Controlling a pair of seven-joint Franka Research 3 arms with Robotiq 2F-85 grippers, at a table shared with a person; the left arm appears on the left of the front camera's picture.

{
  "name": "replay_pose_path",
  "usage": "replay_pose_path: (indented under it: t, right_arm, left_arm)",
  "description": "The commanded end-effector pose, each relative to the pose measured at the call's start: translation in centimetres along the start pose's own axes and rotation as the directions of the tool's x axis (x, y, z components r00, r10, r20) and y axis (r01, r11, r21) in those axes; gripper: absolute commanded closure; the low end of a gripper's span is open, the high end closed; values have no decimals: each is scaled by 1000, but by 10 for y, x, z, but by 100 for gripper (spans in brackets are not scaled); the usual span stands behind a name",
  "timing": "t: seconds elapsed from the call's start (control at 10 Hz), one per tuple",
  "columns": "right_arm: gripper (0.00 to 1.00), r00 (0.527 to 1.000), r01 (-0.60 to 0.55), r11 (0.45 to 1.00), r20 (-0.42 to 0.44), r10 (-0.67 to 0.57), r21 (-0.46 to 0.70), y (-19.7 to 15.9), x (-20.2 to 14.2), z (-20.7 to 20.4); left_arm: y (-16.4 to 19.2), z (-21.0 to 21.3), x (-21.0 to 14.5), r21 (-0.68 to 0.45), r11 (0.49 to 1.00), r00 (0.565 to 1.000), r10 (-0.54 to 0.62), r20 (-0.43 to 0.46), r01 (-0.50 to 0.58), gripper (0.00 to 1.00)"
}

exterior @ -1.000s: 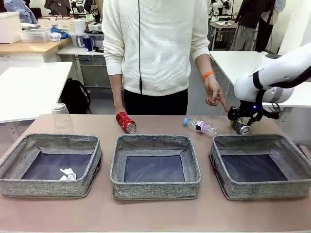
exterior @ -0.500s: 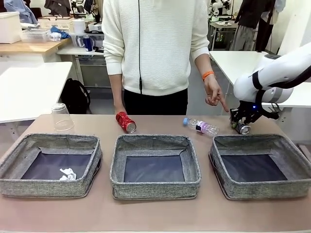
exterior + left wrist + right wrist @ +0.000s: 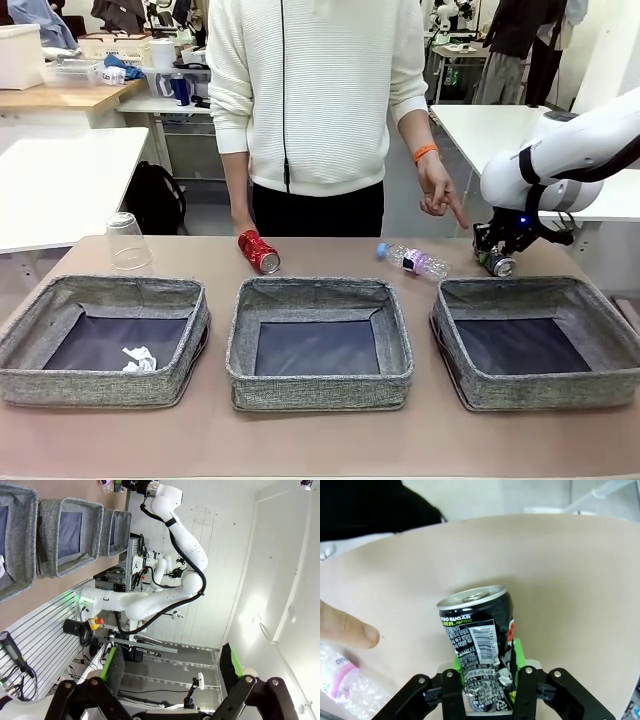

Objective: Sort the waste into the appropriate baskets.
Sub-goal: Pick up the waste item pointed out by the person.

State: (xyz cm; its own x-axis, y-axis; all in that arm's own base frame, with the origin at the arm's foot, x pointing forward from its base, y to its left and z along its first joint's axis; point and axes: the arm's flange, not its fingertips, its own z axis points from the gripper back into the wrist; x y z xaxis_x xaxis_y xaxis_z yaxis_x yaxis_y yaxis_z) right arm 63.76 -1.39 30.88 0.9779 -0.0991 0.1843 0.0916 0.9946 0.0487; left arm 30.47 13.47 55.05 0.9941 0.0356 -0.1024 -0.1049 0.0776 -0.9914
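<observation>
Risk 1, slip: R gripper [image 3: 487, 660] looks clamped on the dark can [image 3: 476, 630], green pads [image 3: 518, 652] flush on both sides. But the hold is low on the body, near the dented end, w/ most of the can sticking out past the fingertips, so a quick lift or swing could lever it out & drop it on the table [image 3: 330, 440]. Risk 2: the person's hand [image 3: 437, 192] points down just left of the can; move off w/o checking & you may clip it. Risk 3: the right basket [image 3: 530, 288] has its far rim just on the near side of the can; carry too low & the can snags the fabric wall. Risk 4: the bottle [image 3: 414, 262] lies near, to the left; a sideways sweep could send it rolling. Risk 5, wrong bin: the only cue is the paper wad [image 3: 138, 359] in the left basket [image 3: 100, 385]; nothing marks a bin for cans. Position: can at far right of table, just behind the right basket, tilted, top end pointing away from the wrist, body between the jaws; can't tell if it's off the tabletop. L gripper [image 3: 172, 662]: fingers wide apart, nothing between, aimed away from the tabletop.
</observation>
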Motion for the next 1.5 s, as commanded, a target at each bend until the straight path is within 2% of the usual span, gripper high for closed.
replay_pose_path:
  t: [0.0,0.1,0.2,0.3,0.4,0.5,0.6,0.8,0.9,1.0,1.1,1.2,1.3,1.4]
  right_arm:
    - [100,998,49,999,28,-49,-2,-4,-2,18]
    - [75,997,64,997,34,-65,38,-8,-11,52]
    - [75,994,103,994,40,-104,38,-9,-33,102]
    - [75,991,120,992,49,-121,29,-8,-49,133]
    - [75,989,151,988,1,-151,16,-4,-79,175]
    - [75,975,196,980,-103,-198,-27,7,-114,203]
    - [75,968,195,977,-143,-206,-86,20,-150,218]
    - [75,982,182,975,-29,-187,-126,43,-201,222]
    - [75,984,174,976,-7,-177,-132,34,-193,214]
    - [75,977,181,979,-100,-190,-96,28,-188,232]
    - [75,977,181,979,-100,-190,-96,28,-188,232]
    - [59,981,167,980,-76,-176,-110,38,-205,230]
    - [59,955,291,957,-60,-292,-11,65,-196,246]
    - [59,913,398,917,-92,-397,-4,104,-191,272]
  left_arm:
    - [-3,0,-1,-15,1000,1000,-13,-7,13,0]
    - [-3,0,-1,-15,1000,1000,-13,-7,13,0]
    - [-3,0,-1,-15,1000,1000,-13,-7,13,0]
    - [-3,0,-1,-15,1000,1000,-13,-7,13,0]
    - [-3,0,-1,-15,1000,1000,-13,-7,13,0]
    - [-3,0,-1,-15,1000,1000,-13,-7,13,0]
    - [-3,0,-1,-15,1000,1000,-13,-7,13,0]
    - [-3,0,-1,-15,1000,1000,-13,-7,13,0]
    - [-3,0,-1,-15,1000,1000,-13,-7,13,0]
    - [-3,0,-1,-15,1000,1000,-13,-7,13,0]
    - [-3,0,-1,-15,1000,1000,-13,-7,13,0]
    - [-3,0,-1,-15,1000,1000,-13,-7,13,0]
    - [-3,0,-1,-15,1000,1000,-13,-7,13,0]
    - [-3,0,-1,-15,1000,1000,-13,-7,13,0]
